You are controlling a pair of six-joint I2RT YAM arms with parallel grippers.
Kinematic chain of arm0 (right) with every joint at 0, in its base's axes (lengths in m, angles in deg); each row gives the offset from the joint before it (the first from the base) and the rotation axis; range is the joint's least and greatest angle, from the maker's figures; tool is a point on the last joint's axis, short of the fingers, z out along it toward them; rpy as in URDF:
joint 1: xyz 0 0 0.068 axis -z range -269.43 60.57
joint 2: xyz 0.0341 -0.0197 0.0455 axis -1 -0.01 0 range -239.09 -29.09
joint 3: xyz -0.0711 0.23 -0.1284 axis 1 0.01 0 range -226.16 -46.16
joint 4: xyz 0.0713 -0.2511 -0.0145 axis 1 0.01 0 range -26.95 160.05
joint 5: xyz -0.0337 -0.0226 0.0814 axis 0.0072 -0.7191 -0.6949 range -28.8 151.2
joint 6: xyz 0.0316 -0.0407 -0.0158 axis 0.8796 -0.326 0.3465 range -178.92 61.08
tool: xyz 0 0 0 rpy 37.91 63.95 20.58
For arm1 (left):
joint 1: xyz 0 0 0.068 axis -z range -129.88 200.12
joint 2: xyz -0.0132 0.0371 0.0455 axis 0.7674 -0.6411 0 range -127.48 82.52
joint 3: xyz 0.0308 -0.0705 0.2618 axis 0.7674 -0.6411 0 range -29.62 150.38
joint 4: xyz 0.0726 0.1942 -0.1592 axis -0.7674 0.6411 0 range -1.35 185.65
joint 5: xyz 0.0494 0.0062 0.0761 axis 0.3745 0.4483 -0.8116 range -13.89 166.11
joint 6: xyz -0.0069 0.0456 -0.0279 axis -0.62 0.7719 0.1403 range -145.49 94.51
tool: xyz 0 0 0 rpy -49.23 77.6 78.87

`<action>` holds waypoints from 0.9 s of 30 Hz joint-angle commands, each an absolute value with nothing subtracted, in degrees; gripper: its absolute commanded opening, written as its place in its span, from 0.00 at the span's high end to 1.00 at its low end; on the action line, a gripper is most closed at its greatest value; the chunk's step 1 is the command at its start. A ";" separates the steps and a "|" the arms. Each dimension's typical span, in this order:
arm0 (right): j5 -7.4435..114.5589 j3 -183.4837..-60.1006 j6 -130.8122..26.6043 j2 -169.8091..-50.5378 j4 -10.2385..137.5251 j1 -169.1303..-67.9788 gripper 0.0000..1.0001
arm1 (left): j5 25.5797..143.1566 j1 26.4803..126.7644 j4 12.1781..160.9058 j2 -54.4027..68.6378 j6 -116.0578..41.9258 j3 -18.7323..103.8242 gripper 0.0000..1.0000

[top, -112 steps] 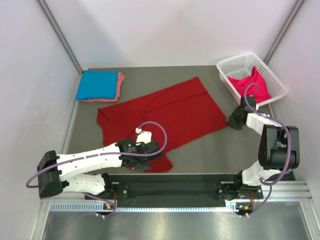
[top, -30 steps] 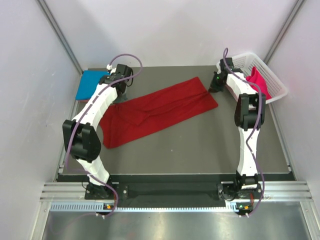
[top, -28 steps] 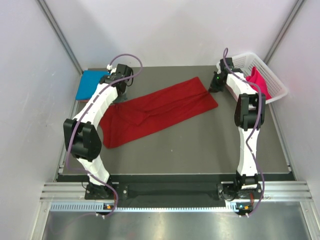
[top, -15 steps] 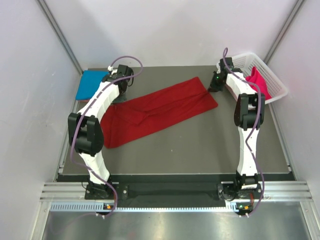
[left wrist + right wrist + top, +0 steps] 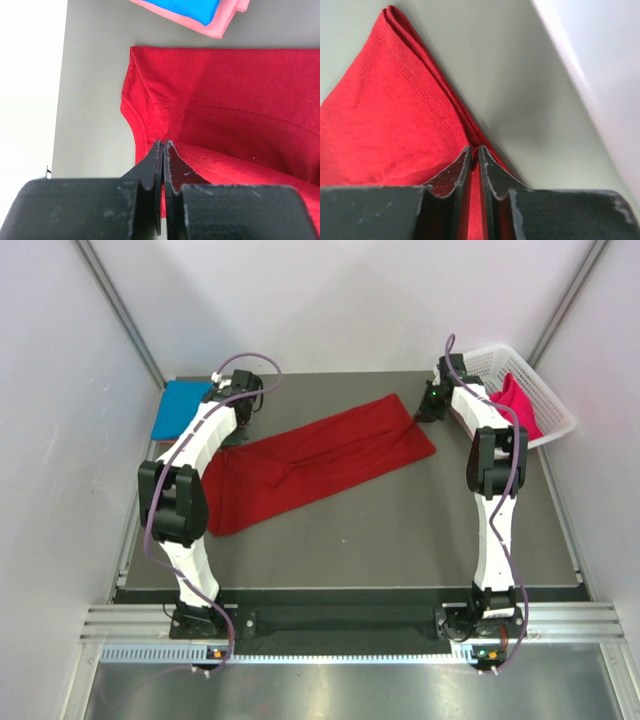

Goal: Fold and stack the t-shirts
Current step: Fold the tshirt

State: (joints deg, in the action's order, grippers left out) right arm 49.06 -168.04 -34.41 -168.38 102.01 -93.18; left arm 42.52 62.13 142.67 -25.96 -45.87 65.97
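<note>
The dark red t-shirt (image 5: 320, 460) lies folded into a long band slanting across the tabletop (image 5: 400, 530). At its far-left corner we see the left jaws closed on the edge of the upper layer. Midway along its right end edge the right jaws stand a slit apart, red cloth showing between them. Far left, the blue t-shirt (image 5: 180, 408) rests on the salmon pink t-shirt (image 5: 220, 31). The hot pink t-shirt (image 5: 518, 405) sits in the white basket (image 5: 470, 365).

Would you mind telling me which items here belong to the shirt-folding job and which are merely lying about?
Job: dark red cloth t-shirt; bright blue folded t-shirt; salmon pink t-shirt; hot pink t-shirt.
Lying about: white plastic lattice basket.
</note>
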 commanded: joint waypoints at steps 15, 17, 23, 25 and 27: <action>48.37 -170.96 -33.52 -169.63 101.63 -93.38 0.85 | 41.57 60.76 138.92 -30.85 -43.77 67.93 1.00; 48.28 -171.31 -33.26 -169.89 101.54 -93.38 0.85 | 41.39 60.49 139.01 -31.38 -43.68 68.46 1.00; 48.10 -171.84 -32.99 -170.42 101.63 -93.56 0.85 | 40.95 60.14 138.66 -32.17 -43.42 69.25 1.00; 48.19 -172.02 -32.90 -170.51 101.63 -93.56 0.85 | 41.39 60.14 138.39 -32.17 -43.24 69.52 1.00; 48.19 -172.11 -32.90 -170.60 101.63 -93.56 0.85 | 42.18 60.14 138.57 -32.17 -43.33 70.48 1.00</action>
State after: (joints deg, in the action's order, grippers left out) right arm 48.60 -169.29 -33.40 -169.32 101.90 -93.18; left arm 42.46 60.54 140.15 -32.54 -43.97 67.17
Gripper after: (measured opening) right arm 0.153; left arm 0.018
